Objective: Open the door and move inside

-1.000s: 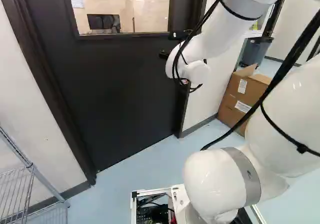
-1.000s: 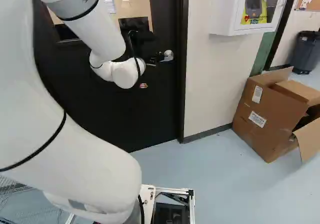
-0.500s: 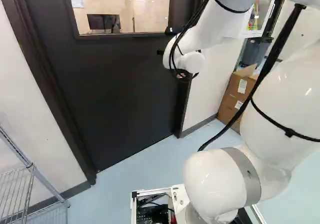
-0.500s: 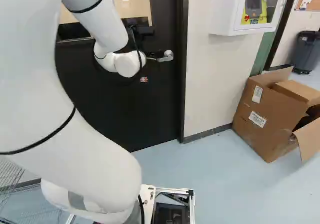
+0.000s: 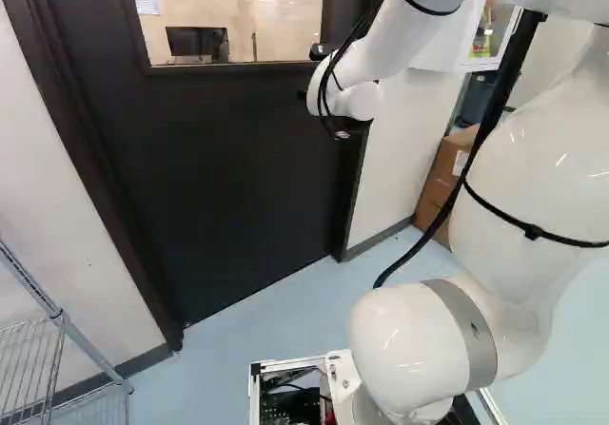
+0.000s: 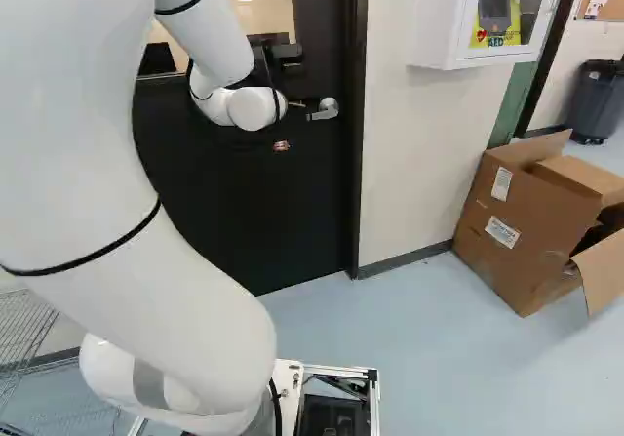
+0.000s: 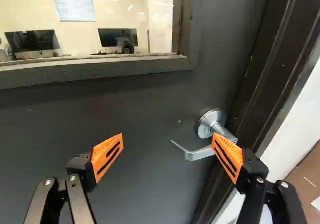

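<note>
The gripper (image 6: 300,103) is a dark shape against the door in the right base view, just beside the silver door handle (image 6: 325,110) and largely hidden by the white wrist. Seen along the wrist, the gripper (image 7: 168,136) is open, its orange pads wide apart. One finger overlaps the lever of the handle (image 7: 200,153) in that view; the lever's free end shows between the fingers. Whether they touch cannot be told. The dark door (image 5: 228,178), with a window in its upper part, is shut in its frame (image 7: 260,98).
A wire shelf (image 5: 52,368) stands at the left of the left base view. Cardboard boxes (image 6: 526,221) lie on the floor right of the door, below a white wall cabinet (image 6: 448,17). A dark bin (image 6: 597,104) stands farther back.
The arm's wrist and gripper have moved level, shifting slightly left in the left base view and slightly right in the right one. The upper arm has swung too. Base and door have not moved.
</note>
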